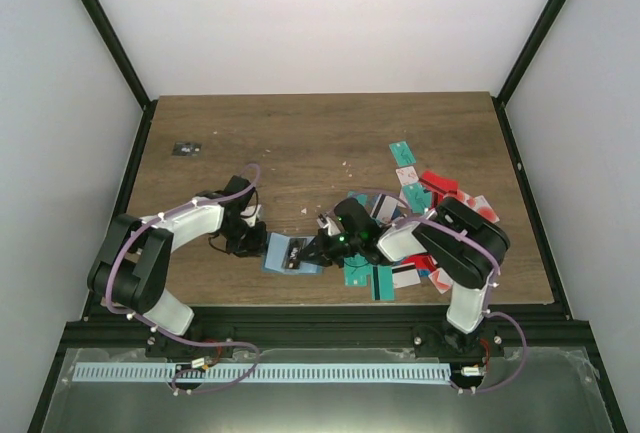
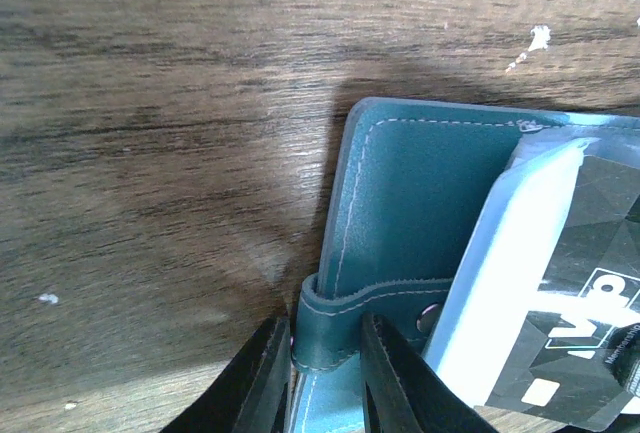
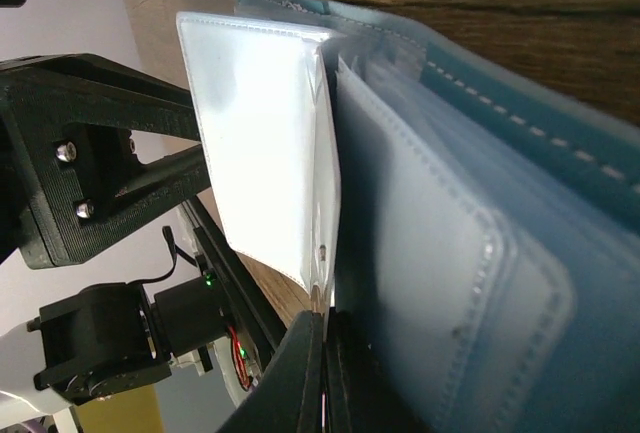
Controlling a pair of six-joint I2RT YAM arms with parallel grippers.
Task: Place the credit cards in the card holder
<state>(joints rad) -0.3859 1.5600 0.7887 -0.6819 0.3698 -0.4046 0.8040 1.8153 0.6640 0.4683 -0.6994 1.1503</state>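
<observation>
One card holder (image 1: 276, 254), about a dozen credit cards (image 1: 438, 183)

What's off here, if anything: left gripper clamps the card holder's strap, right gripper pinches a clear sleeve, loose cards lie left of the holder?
The side: top external view shows the credit cards right of the card holder, not left. Rest is correct: left gripper on strap, right gripper on clear sleeve.

I saw the blue-grey card holder (image 1: 283, 252) lying open by the near edge of the desk (image 1: 300, 143). The credit cards (image 1: 415, 196), mostly teal and red, lay scattered toward its right edge.
</observation>
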